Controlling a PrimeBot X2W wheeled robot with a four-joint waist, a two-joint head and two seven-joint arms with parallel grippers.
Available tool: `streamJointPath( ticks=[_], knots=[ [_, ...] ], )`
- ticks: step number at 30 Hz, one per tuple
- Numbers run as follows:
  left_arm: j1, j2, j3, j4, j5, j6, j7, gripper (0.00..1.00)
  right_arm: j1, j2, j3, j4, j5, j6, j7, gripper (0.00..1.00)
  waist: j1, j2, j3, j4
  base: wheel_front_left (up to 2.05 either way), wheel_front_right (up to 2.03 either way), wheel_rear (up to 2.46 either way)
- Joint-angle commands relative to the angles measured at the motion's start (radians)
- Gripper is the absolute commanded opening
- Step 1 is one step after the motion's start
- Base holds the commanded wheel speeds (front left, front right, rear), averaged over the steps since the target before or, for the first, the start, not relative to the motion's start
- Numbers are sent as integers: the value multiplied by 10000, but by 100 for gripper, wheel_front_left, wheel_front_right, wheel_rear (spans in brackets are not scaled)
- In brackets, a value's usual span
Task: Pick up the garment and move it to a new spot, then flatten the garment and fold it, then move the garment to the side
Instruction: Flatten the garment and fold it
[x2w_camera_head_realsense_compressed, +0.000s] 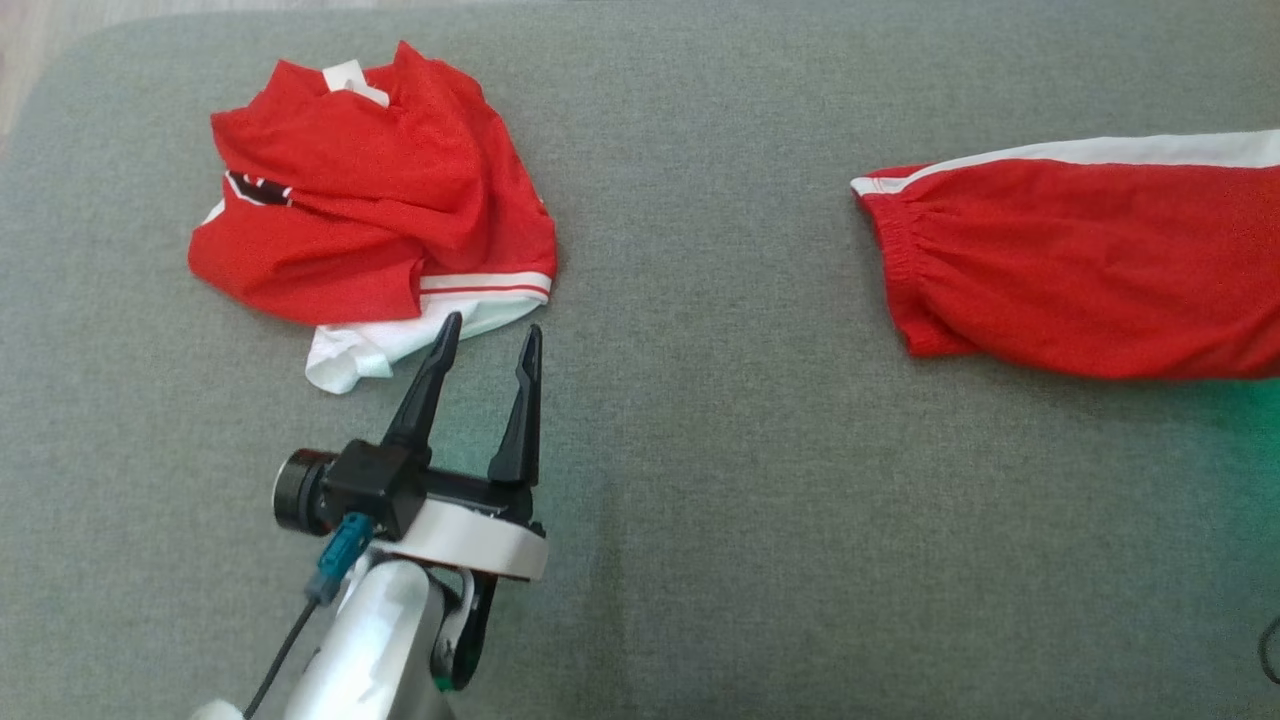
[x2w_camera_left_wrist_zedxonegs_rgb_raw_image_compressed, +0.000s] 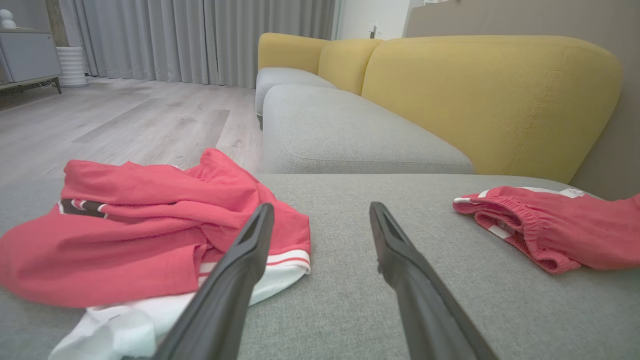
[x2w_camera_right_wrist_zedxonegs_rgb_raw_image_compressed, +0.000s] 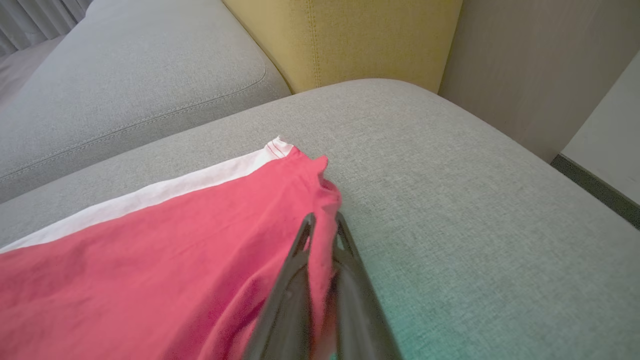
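Red shorts (x2w_camera_head_realsense_compressed: 1080, 270) with a white side stripe lie spread on the grey cushion (x2w_camera_head_realsense_compressed: 700, 450) at the right, elastic waistband toward the middle; they also appear in the left wrist view (x2w_camera_left_wrist_zedxonegs_rgb_raw_image_compressed: 550, 225). My right gripper (x2w_camera_right_wrist_zedxonegs_rgb_raw_image_compressed: 324, 222) is shut on the hem edge of the red shorts (x2w_camera_right_wrist_zedxonegs_rgb_raw_image_compressed: 175, 260). A crumpled red and white shirt (x2w_camera_head_realsense_compressed: 370, 200) lies at the upper left. My left gripper (x2w_camera_head_realsense_compressed: 490, 335) stands open just below the shirt's white edge, with nothing between its fingers; in its own view the left gripper (x2w_camera_left_wrist_zedxonegs_rgb_raw_image_compressed: 320, 210) points past the shirt (x2w_camera_left_wrist_zedxonegs_rgb_raw_image_compressed: 150, 225).
A yellow sofa back (x2w_camera_left_wrist_zedxonegs_rgb_raw_image_compressed: 490, 95) and a second grey seat cushion (x2w_camera_left_wrist_zedxonegs_rgb_raw_image_compressed: 345, 135) lie beyond the cushion. Wooden floor (x2w_camera_left_wrist_zedxonegs_rgb_raw_image_compressed: 110, 120) and grey curtains (x2w_camera_left_wrist_zedxonegs_rgb_raw_image_compressed: 200, 35) are to the left. A wall panel (x2w_camera_right_wrist_zedxonegs_rgb_raw_image_compressed: 540, 65) stands close to the cushion's right end.
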Motion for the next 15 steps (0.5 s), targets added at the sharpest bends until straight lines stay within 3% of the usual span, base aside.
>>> streamJointPath(
  ticks=[1,9,15],
  knots=[
    [-68,45,375,-252,72,-26,-80,100,-74,-80,108,-380,-99,-9,-120,0,1,0,-40,14,0,0,0],
    [56,44,423,-157,171,-51,-80,100,1,505,121,-856,-212,-9,-426,0,1,0,-304,53,0,0,0],
    [205,44,424,-86,212,-37,-80,100,103,940,1337,-1412,478,-9,-883,0,1,0,-666,-14,0,0,0]
  ],
)
